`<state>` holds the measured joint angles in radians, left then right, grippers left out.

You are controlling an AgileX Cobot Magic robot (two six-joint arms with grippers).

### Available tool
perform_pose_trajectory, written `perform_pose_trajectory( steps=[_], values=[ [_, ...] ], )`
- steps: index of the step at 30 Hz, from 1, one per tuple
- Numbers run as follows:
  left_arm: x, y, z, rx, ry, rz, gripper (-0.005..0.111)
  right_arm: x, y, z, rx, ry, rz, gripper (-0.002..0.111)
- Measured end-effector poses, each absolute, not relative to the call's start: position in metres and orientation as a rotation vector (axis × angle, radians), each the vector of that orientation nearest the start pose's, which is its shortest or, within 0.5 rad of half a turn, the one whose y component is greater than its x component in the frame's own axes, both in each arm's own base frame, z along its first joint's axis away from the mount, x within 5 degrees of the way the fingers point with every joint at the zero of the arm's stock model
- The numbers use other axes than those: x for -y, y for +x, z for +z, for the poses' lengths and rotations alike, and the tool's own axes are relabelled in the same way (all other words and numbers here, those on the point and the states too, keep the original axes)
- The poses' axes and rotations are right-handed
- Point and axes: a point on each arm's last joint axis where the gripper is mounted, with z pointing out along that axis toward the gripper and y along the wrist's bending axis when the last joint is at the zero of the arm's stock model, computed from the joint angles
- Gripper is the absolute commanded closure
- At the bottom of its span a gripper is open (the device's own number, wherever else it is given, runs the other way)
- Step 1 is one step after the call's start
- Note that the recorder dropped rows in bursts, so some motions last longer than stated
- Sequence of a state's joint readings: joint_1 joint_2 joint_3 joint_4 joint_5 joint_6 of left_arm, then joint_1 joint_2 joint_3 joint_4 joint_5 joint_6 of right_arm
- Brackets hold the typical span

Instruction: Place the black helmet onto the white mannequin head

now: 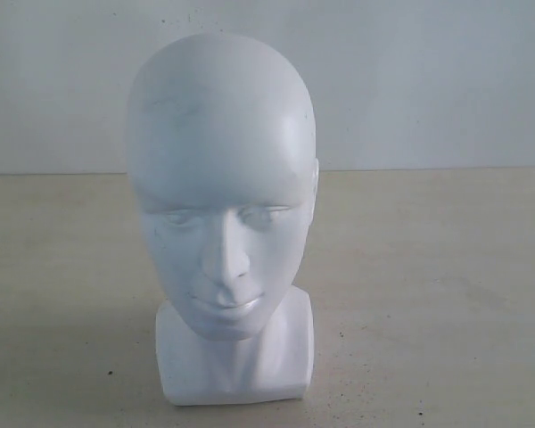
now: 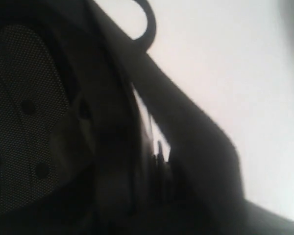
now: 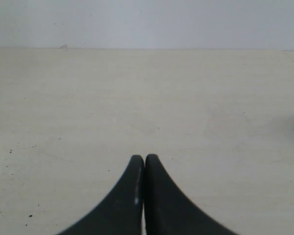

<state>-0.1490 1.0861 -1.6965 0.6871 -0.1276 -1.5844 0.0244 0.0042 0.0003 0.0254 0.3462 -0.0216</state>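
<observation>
The white mannequin head point(image 1: 221, 178) stands upright on its blocky neck base in the middle of the exterior view, bare, with its face towards the camera. Neither arm nor the helmet shows in that view. In the left wrist view the black helmet point(image 2: 34, 122) fills most of the picture at very close range, showing its dark mesh lining and rim. My left gripper point(image 2: 157, 161) is dark and blurred against that rim and looks shut on it. My right gripper point(image 3: 145, 159) is shut with nothing in it, its tips touching, low over the table.
The beige tabletop point(image 1: 428, 267) runs back to a plain pale wall point(image 1: 428, 80). In the right wrist view there is only bare table surface point(image 3: 147, 98) ahead of the fingers. A dark strap loop point(image 2: 148, 24) of the helmet hangs against the pale background.
</observation>
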Motion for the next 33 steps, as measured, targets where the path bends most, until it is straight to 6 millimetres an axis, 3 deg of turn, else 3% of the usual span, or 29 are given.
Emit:
perform_pose_trajectory(
  steps=[12,24,33],
  values=[
    [0.053,0.163,0.615,-0.700,-0.053,-1.515,0.102,-0.002,0.054,0.182,-1.834,-0.026,0.027,0.108],
    [0.071,0.202,0.594,-0.557,0.182,-1.979,0.102,-0.002,0.054,0.182,-1.834,-0.026,0.027,0.108],
    [0.076,0.234,0.570,-0.566,0.194,-2.045,0.102,-0.002,0.054,0.182,-1.834,-0.026,0.027,0.108]
  ],
)
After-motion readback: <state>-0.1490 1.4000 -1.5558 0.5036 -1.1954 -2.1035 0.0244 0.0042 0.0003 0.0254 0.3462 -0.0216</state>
